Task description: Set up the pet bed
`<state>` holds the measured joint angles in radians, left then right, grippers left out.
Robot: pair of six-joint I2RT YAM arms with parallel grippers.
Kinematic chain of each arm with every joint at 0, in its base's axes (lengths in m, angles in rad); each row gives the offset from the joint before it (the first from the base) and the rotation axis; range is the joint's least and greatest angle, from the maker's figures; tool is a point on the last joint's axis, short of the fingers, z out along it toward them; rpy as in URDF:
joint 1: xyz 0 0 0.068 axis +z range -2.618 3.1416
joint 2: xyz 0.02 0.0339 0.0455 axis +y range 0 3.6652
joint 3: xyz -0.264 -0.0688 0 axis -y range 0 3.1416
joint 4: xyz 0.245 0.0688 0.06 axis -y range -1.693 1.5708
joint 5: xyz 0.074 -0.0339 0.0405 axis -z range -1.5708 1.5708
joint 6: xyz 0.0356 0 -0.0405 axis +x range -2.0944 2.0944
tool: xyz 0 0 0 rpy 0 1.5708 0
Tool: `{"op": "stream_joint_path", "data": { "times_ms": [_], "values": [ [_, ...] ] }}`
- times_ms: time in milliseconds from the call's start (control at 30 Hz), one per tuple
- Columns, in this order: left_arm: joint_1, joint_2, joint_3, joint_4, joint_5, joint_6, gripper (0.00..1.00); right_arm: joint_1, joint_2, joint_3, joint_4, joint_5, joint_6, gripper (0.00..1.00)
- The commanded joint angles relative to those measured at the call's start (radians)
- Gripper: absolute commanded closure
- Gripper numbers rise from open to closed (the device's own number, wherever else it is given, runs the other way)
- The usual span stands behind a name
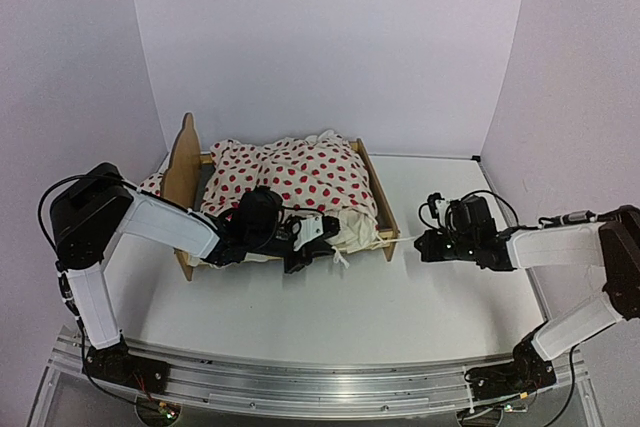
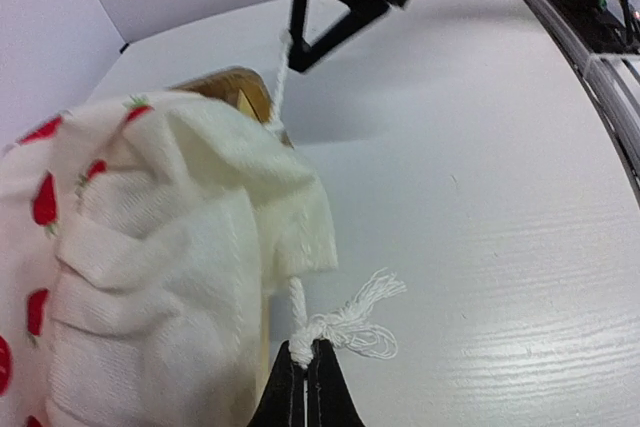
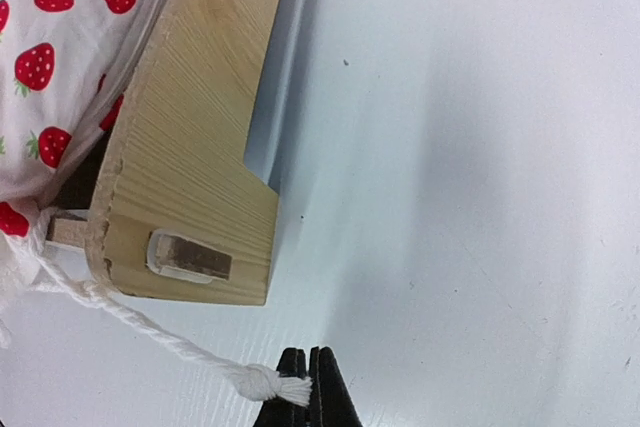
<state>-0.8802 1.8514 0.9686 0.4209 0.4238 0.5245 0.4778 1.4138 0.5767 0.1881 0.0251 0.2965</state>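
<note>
Two white cord ends are held, one per arm. A frayed cord [image 2: 345, 319] below the blanket [image 1: 300, 175] hem is pinched in the left jaws, closed tight. A knotted cord [image 3: 262, 383], drawn past the foot corner of the pet bed [image 1: 182, 162], is clamped in the right jaws. Bed is set left of centre on the bench [image 1: 420, 317], blanket heaped inside.

Count: one wooden bed [image 1: 182, 162]; one strawberry-print blanket [image 1: 300, 175]; two white cords, frayed cord [image 2: 345, 325] and knotted cord [image 3: 180, 339]; two robot arms, left arm [image 1: 165, 219] and right arm [image 1: 555, 244].
</note>
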Motion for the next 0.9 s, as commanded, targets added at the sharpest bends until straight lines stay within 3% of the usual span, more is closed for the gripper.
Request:
{"op": "stream_joint_path", "data": {
  "times_ms": [0, 200, 400, 633, 867],
  "values": [
    [0.000, 0.019, -0.026, -0.081, -0.017, 0.060, 1.00, -0.026, -0.040, 0.143, -0.190, 0.004, -0.072, 1.00],
    [-0.002, 0.062, -0.026, -0.062, -0.049, 0.068, 1.00, -0.026, -0.022, 0.332, -0.302, -0.103, -0.146, 1.00],
    [-0.015, 0.094, -0.043, -0.071, -0.077, 0.138, 1.00, -0.027, 0.046, 0.497, -0.394, -0.081, -0.190, 1.00],
    [-0.017, 0.108, -0.080, -0.072, -0.092, 0.176, 1.00, -0.039, 0.120, 0.596, -0.471, -0.041, -0.194, 1.00],
    [-0.018, 0.140, -0.117, -0.061, -0.126, 0.239, 1.00, -0.074, 0.098, 0.567, -0.486, -0.039, -0.175, 1.00]
  ]
}}
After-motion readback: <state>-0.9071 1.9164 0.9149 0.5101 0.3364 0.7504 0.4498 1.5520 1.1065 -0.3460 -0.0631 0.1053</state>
